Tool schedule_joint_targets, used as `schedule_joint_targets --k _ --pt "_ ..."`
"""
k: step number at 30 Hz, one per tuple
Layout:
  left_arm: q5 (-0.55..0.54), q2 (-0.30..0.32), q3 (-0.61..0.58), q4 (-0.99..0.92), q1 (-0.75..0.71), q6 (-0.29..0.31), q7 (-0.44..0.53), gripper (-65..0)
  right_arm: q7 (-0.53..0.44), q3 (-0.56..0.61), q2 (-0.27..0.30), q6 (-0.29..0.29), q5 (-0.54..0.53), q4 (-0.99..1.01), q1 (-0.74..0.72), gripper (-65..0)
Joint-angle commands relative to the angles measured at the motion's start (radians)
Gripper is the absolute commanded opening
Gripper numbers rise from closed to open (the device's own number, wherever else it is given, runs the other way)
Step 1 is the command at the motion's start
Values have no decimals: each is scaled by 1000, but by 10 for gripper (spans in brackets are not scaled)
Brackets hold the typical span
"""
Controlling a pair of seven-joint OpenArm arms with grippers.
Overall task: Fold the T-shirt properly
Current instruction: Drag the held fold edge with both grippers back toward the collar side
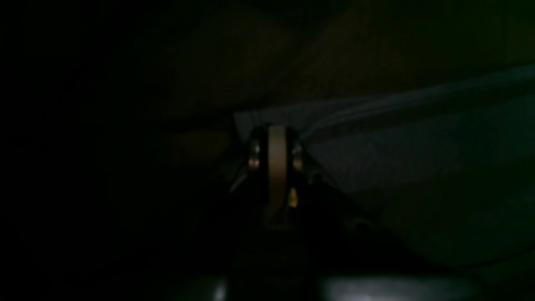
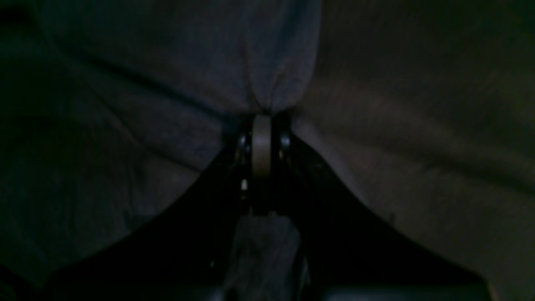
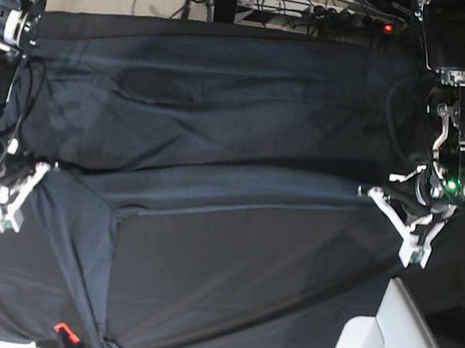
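A table draped in smooth black cloth (image 3: 230, 70) carries the slate-grey T-shirt (image 3: 230, 252), spread out.

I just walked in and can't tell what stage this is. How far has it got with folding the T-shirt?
Early on. Done so far: the T-shirt lies spread across the black table cloth, with a crease line across its middle. In hand: the left claw and the right claw are each shut on an opposite edge, stretching it between them. Left: no neat folded stack is visible yet.
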State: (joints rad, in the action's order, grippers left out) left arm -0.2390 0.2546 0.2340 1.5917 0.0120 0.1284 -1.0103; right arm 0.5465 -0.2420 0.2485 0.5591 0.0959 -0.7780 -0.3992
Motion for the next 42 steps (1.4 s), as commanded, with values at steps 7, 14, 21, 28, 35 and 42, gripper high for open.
schedule_joint_targets --k 7,14,21,28,35,42 --pt "0 15 8 69 -54 -3 11 -650 28 -4 24 3 -8 -100 42 -642" --pt "2 18 8 74 -90 -3 11 -650 131 -6 15 3 -9 -242 108 -642" --pt "2 19 8 100 -120 -3 12 -650 152 -6 15 3 -9 -312 177 -642" --pt "3 28 8 123 -157 -3 12 -650 194 -6 -10 5 -11 -343 210 -642" --pt "3 32 8 117 -191 -3 15 -650 195 -6 -13 2 -11 -334 219 -642" --pt "11 32 8 115 -197 -3 17 -650 195 -6 -13 2 -9 -334 231 -638"
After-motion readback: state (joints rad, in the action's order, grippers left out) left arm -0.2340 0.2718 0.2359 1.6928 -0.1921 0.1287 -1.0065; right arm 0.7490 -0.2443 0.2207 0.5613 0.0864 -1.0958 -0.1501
